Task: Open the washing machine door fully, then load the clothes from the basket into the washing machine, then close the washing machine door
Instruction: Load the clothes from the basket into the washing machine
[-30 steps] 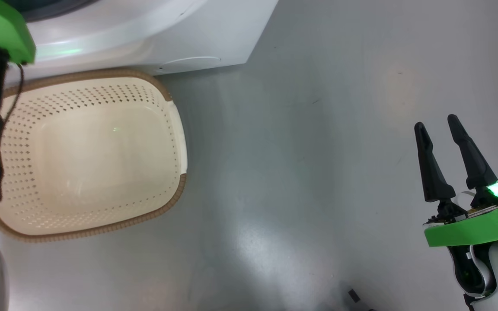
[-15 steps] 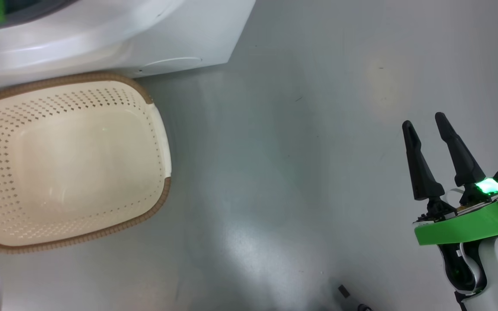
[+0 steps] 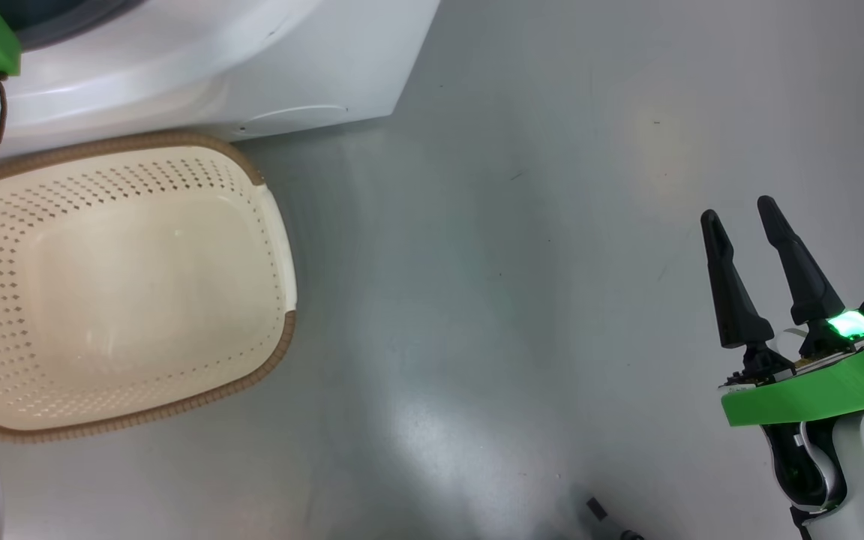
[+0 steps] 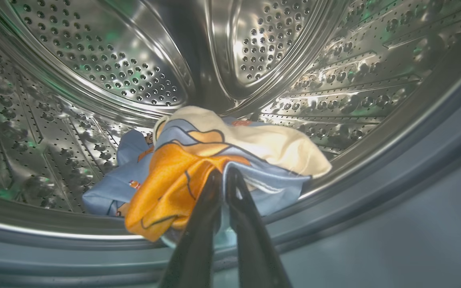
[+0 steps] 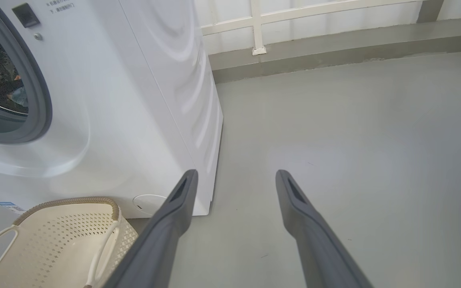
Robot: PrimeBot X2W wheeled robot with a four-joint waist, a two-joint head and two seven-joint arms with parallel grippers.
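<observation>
Left gripper opens among crumpled, soft blue-and-orange printed clothes inside the shiny perforated steel drum; right gripper hangs spread above smooth grey floor.

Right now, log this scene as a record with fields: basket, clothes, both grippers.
basket: cream perforated plastic basket with brown woven rim, empty, on the grey floor before the white washing machine
clothes: light blue and orange printed clothes, bunched in the perforated steel drum near its front lip
left gripper: opening among the clothes, at the drum mouth
right gripper: open, holding nothing, above the floor
</observation>
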